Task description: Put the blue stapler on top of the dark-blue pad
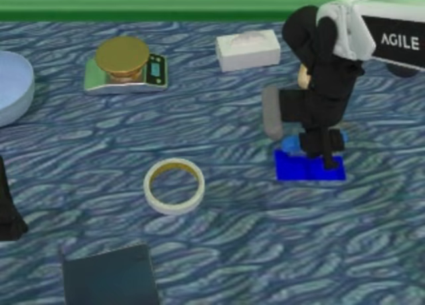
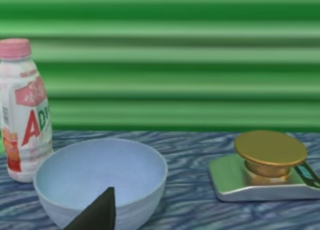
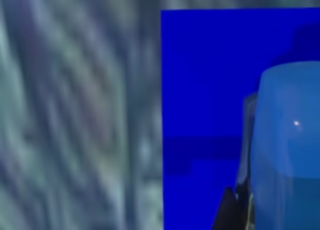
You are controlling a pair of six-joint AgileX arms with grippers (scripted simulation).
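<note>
The dark-blue pad [image 1: 292, 167] lies flat at the table's right of centre. My right gripper [image 1: 322, 153] hangs right over it, shut on the blue stapler [image 1: 289, 143], whose light-blue ends stick out on both sides of the black fingers. In the right wrist view the stapler [image 3: 287, 150] looms large over the pad [image 3: 210, 79], with one dark fingertip [image 3: 227, 215] against its side. I cannot tell whether the stapler touches the pad. My left gripper [image 1: 8, 215] is parked at the table's left edge, open, with one finger [image 2: 100, 212] showing.
A kitchen scale with a gold plate [image 1: 126, 69] and a white box [image 1: 248, 50] stand at the back. A tape ring [image 1: 174, 185] lies mid-table, a dark teal-grey slab [image 1: 109, 275] at the front. A pale bowl [image 1: 10, 86] and a bottle [image 2: 22, 109] stand far left.
</note>
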